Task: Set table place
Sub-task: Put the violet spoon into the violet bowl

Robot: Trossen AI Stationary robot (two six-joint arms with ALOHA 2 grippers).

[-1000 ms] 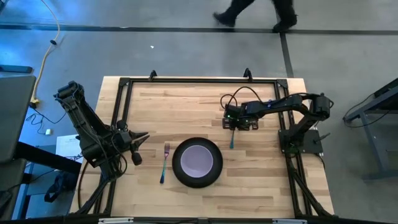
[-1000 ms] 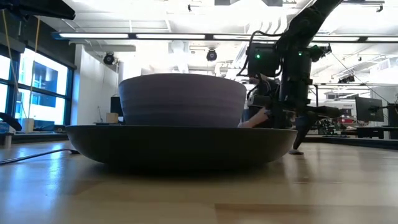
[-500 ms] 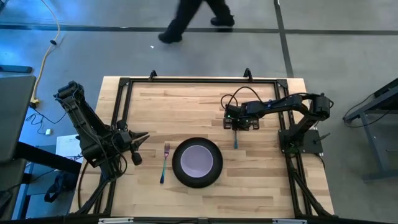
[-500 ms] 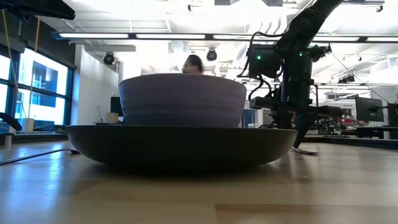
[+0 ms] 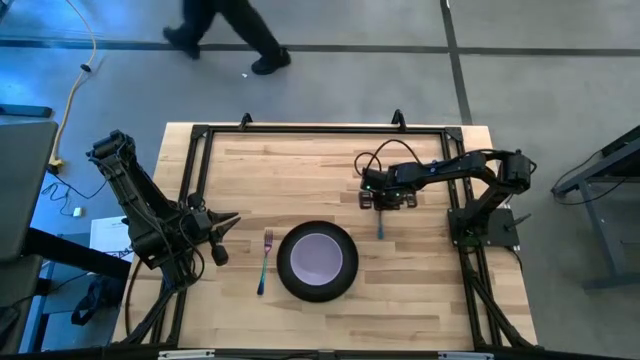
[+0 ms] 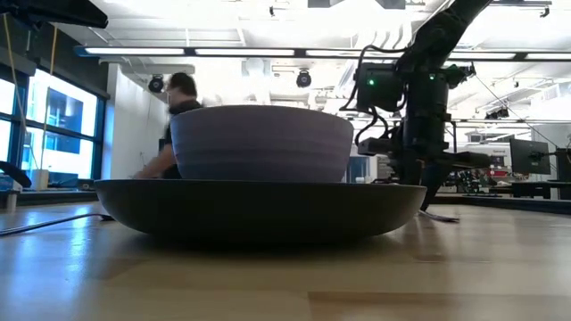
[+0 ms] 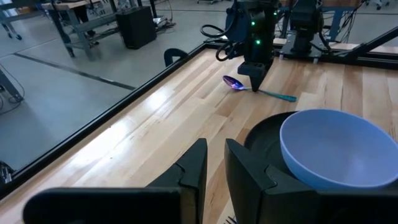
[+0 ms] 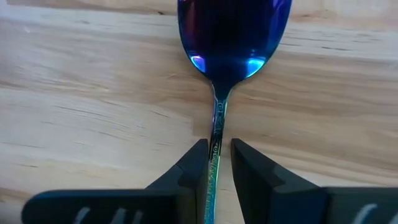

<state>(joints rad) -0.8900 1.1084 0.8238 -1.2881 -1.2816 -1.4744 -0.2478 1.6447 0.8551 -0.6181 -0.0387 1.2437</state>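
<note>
While the left hand (image 5: 228, 222) is kept at the left edge of the table (image 5: 300, 160), its two fingers (image 7: 193, 167) are set close together with a thin gap, and nothing is held in it. The right hand (image 5: 381, 203) is lowered over the spoon (image 8: 225, 43) on the right part of the table. Its fingers (image 8: 189, 169) are seen on both sides of the spoon's thin handle, very near it, but it cannot be told if the handle is squeezed yet. The spoon is laid flat on the wood. The black plate (image 5: 288, 270) is placed near the front middle of the table, and the lavender bowl (image 5: 317, 257) is set inside it. The fork (image 5: 264, 262) is laid just left of the plate. A person (image 5: 225, 28) is seen walking on the floor behind the table.
</note>
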